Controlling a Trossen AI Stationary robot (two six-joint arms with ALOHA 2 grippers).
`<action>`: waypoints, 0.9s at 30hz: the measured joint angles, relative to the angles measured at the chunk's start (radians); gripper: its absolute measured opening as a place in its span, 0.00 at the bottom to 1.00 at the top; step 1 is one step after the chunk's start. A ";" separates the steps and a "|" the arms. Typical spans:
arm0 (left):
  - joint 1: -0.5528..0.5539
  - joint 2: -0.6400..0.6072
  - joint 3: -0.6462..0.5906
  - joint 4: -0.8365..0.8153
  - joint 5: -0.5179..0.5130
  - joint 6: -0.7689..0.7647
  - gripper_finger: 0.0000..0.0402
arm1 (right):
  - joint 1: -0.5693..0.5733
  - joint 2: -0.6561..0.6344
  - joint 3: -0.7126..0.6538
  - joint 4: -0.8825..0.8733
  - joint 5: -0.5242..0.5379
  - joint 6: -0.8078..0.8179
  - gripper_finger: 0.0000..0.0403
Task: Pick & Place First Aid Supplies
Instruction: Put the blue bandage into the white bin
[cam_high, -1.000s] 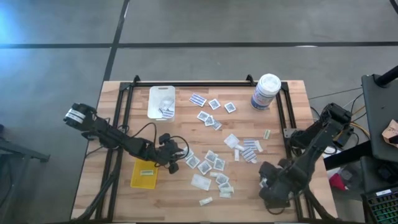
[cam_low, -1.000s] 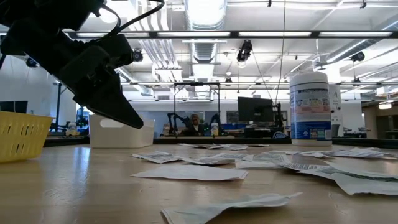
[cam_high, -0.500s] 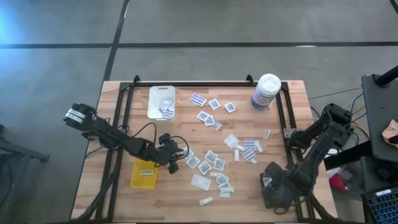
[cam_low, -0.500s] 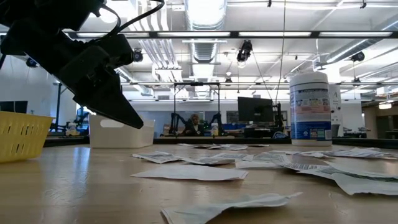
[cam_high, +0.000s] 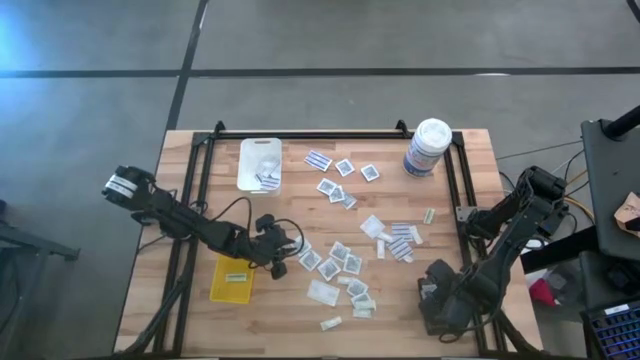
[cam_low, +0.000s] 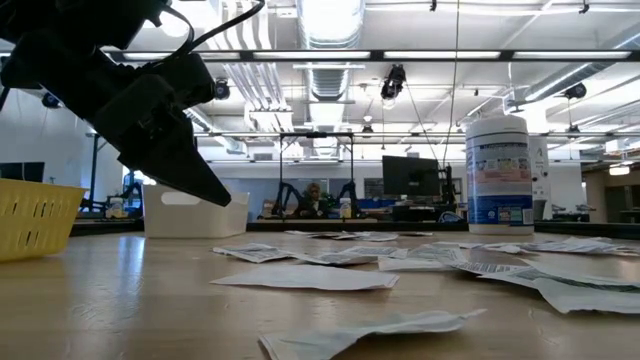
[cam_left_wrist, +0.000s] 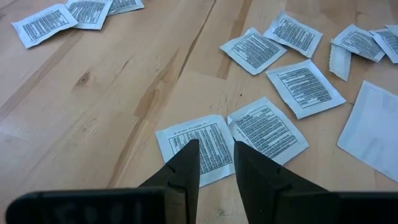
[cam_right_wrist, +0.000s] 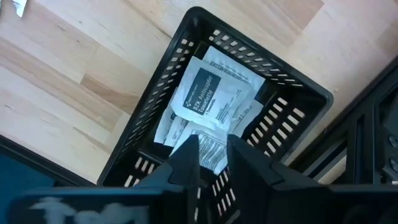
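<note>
The first aid supplies (cam_high: 340, 262) lie scattered flat over the middle of the wooden table. My left gripper (cam_left_wrist: 216, 155) hovers open, slanting down, just above one white printed packet (cam_left_wrist: 198, 144); in the low view its fingers (cam_low: 205, 185) stand clear of the tabletop. My right gripper (cam_right_wrist: 213, 152) points straight down over the black tray (cam_right_wrist: 158, 87) at the table's near right, fingers apart. Several packets lie in that tray, among them a white one with a dark centre (cam_right_wrist: 208, 93). A striped packet (cam_right_wrist: 208, 148) shows in the gap below the fingers.
A white tray (cam_high: 260, 163) with a few packets stands at the far left, a yellow tray (cam_high: 232, 280) with one strip at the near left. A tall white canister (cam_high: 428, 147) stands at the far right. Black frame rails (cam_high: 200, 190) run along the table's sides.
My right gripper has rolled a little about its own downward axis while staying over the black tray.
</note>
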 joint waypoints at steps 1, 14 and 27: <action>0.000 0.000 0.000 0.000 0.000 0.000 0.23 | 0.000 0.000 0.000 0.000 0.000 0.000 0.23; 0.000 0.000 0.000 0.025 0.000 0.015 0.23 | -0.001 0.000 0.000 -0.001 0.048 0.078 0.30; -0.023 0.026 0.000 0.204 0.218 0.042 0.23 | -0.001 -0.001 0.027 0.158 0.339 0.032 0.26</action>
